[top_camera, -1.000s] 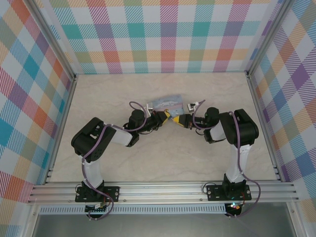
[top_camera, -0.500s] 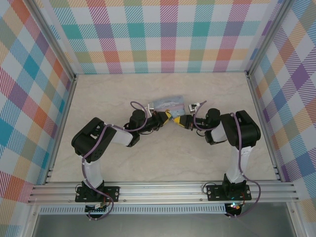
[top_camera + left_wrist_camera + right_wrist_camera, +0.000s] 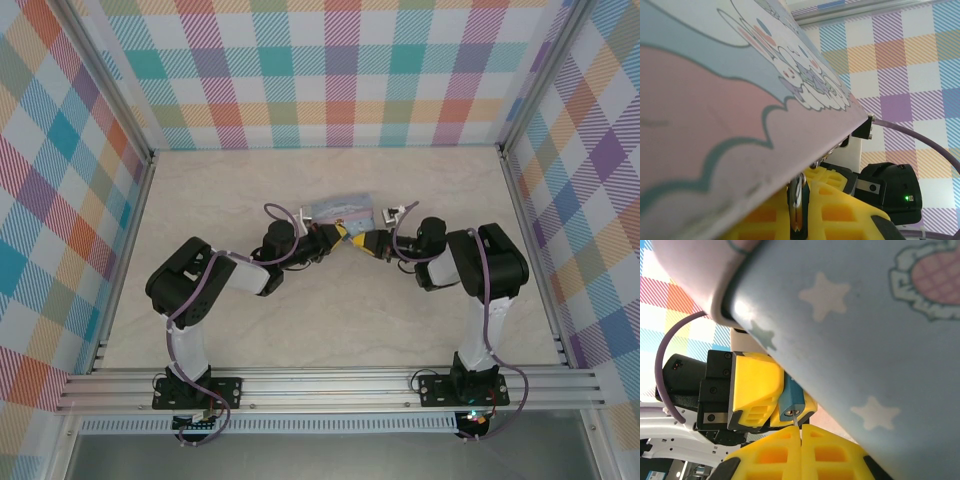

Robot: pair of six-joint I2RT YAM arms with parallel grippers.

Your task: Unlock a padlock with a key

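left arm (image 3: 190,290) and right arm (image 3: 487,268), black joint housings (image 3: 500,262), white link tubes (image 3: 184,350), purple cables (image 3: 920,140), yellow grid-moulded fingers (image 3: 767,456), black finger mount (image 3: 715,390) with silver screws, green led (image 3: 905,197) lit

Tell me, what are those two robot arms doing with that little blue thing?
They are trying to unlock a tiny padlock. The left gripper holds the padlock, and the right gripper pinches a thin key. They meet right next to a tin. The key's tip is at the keyhole, but it is too small to tell whether it has gone in.
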